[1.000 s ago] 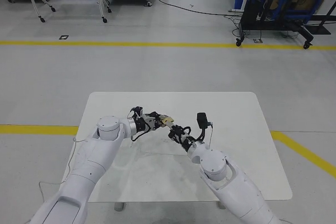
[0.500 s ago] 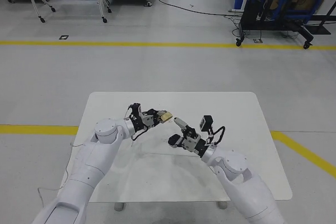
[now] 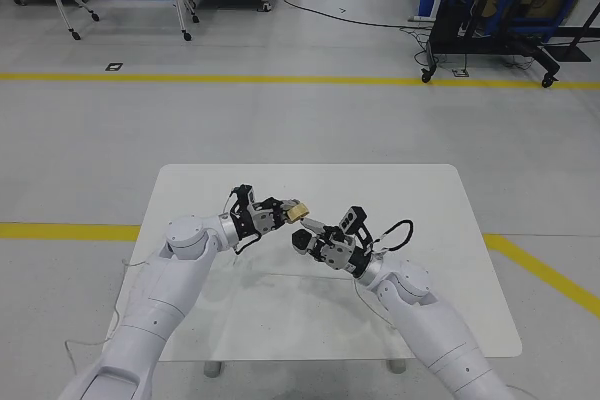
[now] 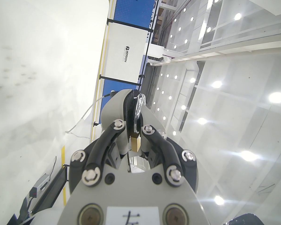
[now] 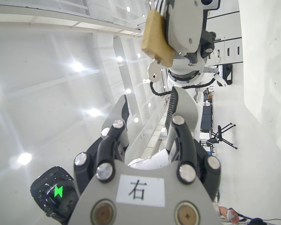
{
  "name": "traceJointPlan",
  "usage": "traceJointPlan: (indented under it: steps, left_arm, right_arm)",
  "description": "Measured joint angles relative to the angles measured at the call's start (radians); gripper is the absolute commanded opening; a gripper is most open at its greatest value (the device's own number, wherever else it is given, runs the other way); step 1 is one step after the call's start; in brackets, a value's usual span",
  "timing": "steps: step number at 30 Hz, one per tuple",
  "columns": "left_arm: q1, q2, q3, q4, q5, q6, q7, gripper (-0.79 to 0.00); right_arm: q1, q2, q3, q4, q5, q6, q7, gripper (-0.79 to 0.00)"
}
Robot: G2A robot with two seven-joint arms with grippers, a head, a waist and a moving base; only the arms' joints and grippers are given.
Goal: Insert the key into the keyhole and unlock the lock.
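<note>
A brass padlock (image 3: pixel 297 211) is held in the air above the white table (image 3: pixel 420 200) by my left gripper (image 3: pixel 284 212). In the left wrist view that gripper (image 4: pixel 134 104) is shut on it, with the silver shackle (image 4: pixel 139 105) between the fingers and the brass body (image 4: pixel 135 144) nearer the palm. In the right wrist view the padlock (image 5: pixel 155 39) hangs in front of my right gripper (image 5: pixel 149 101). A silver key (image 5: pixel 154 72) sticks out of its underside. My right gripper (image 3: pixel 302 239) is open and empty, a short way from the key's head.
Both arms meet over the middle of the table, well above its surface. A black cable (image 3: pixel 395 232) loops off the right wrist. Yellow floor lines (image 3: pixel 280 77) and a black cart (image 3: pixel 490 40) lie beyond the table's far side.
The right gripper drew back from the padlock, its arm swung out to the right, and it has since come back toward the lock. The left gripper with the padlock barely moved.
</note>
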State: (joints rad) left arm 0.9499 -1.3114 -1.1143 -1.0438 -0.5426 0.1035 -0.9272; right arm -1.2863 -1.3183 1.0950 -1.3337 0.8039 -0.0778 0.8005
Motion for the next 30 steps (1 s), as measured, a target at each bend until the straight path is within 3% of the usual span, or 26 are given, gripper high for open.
traceJointPlan:
  steps: [20,23,25,26,30]
  left_arm:
    - [0.020,0.010,-0.003,-0.037,0.028,-0.029,-0.002,-0.785]
    - [0.021,0.011,-0.001,-0.042,0.035,-0.033,-0.003,-0.785]
    - [0.022,0.011,-0.001,-0.043,0.036,-0.036,-0.004,-0.785]
    - [0.023,0.012,-0.001,-0.044,0.037,-0.037,-0.004,-0.785]
    - [0.024,0.013,-0.001,-0.047,0.038,-0.043,-0.003,-0.785]
  right_arm:
    - [0.040,-0.008,0.006,0.084,0.053,0.019,0.023,-0.563]
    - [0.047,-0.011,0.001,0.101,0.063,0.021,0.028,-0.606]
    - [0.050,-0.012,0.001,0.111,0.073,0.021,0.034,-0.757]
    - [0.050,-0.013,0.003,0.116,0.080,0.021,0.041,-0.785]
    - [0.050,-0.013,0.010,0.128,0.092,0.016,0.063,-0.785]
